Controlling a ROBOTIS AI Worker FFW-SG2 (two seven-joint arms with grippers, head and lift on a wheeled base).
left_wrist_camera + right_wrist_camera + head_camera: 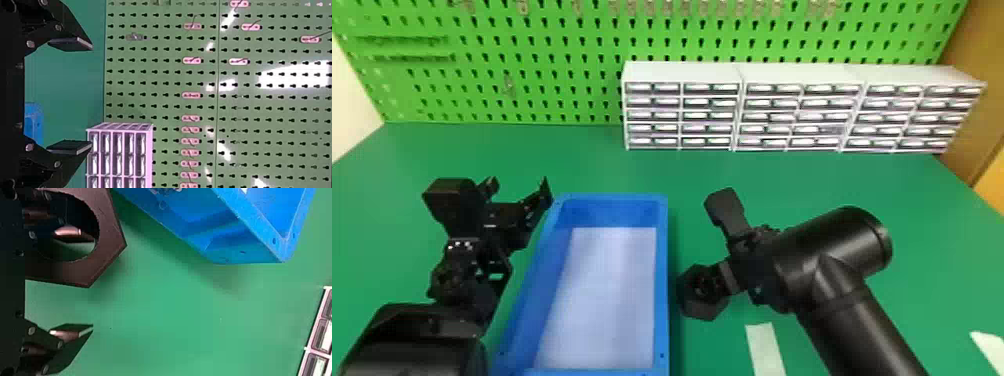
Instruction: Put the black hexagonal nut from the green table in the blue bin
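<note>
The right gripper (716,245) stands open just right of the blue bin (662,280). The black hexagonal nut (701,309) is at its near finger, beside the bin's right wall and outside the bin. In the right wrist view, the nut (110,241) surrounds one finger of the right gripper (92,283), which shows through the hole; the other finger stands apart from it. At the bin's left side, near its far corner, the left gripper (519,190) is held open; the left wrist view shows nothing between the fingers of the left gripper (71,94).
White drawer cabinets (682,72) stand at the back of the green table (542,155), against a green pegboard (557,85). A pale strip (765,345) lies on the table right of the bin, another (988,346) at the far right edge.
</note>
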